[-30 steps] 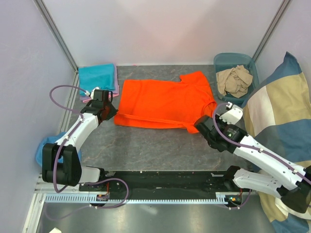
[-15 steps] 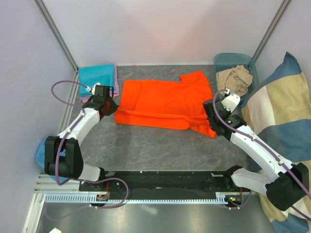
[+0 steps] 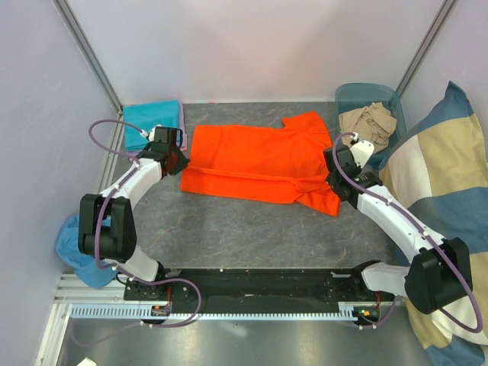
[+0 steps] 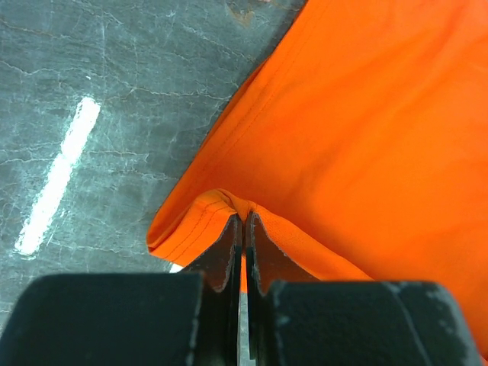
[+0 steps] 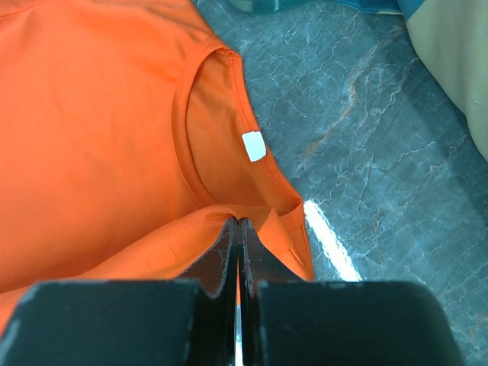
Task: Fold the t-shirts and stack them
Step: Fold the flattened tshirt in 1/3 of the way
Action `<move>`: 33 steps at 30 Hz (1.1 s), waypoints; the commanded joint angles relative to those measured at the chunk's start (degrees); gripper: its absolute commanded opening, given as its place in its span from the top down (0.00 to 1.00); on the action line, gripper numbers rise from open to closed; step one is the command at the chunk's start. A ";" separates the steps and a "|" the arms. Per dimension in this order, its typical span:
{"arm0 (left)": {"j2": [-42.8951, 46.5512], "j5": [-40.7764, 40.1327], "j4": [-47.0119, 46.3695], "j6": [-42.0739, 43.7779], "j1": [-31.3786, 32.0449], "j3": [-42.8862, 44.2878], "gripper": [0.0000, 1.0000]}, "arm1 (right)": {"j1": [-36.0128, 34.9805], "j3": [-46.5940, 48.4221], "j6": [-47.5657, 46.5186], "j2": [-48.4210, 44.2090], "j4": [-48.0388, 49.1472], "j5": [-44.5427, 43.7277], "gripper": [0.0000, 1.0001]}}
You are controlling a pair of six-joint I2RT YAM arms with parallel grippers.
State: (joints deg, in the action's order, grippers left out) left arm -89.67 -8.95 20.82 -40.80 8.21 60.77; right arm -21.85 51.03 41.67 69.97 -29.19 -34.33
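A strip of bare table (image 3: 252,229) on the near side of the orange tee (image 3: 252,160) leaves room to pass, while the teal tee (image 3: 152,120) fills the far left corner, the bin (image 3: 360,94) the far right, the cushion (image 3: 438,175) crowds the right edge and walls (image 3: 46,114) close left and back.

From above, the fingertips of the left gripper (image 3: 174,158) and the right gripper (image 3: 336,163) are hidden under their own wrists, and the folded-over near edge of the orange t-shirt (image 3: 259,156) covers the cloth beneath it. Under the teal t-shirt (image 3: 151,120) the pink-lilac t-shirt (image 3: 184,126) shows only as a thin strip, and the beige t-shirt (image 3: 370,126) lies too crumpled in the bin (image 3: 366,91) to tell one piece from several. The cushion (image 3: 450,175) runs off the right edge, and a blue cloth (image 3: 67,248) sits half behind the left arm's base
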 commanded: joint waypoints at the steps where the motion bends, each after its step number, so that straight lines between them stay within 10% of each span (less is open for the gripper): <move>1: -1.65 -1.95 -2.27 1.86 0.05 3.12 0.98 | 2.33 2.06 -2.99 2.17 4.05 2.16 1.00; 30: -12.28 -2.21 -2.80 0.89 0.05 9.27 0.98 | 9.80 10.41 -7.48 20.02 13.02 12.18 1.00; 32: -12.90 -1.51 -2.80 0.89 0.05 9.62 0.96 | 10.24 10.85 -7.74 20.81 13.45 12.44 0.83; 33: -13.16 -1.25 -2.71 0.81 0.05 9.89 0.83 | 10.42 11.46 -7.92 21.51 13.81 12.70 0.52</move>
State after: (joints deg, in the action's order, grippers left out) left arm -101.58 -9.39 19.57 -40.82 8.21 67.90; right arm -12.19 58.89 35.00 89.84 -17.82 -22.52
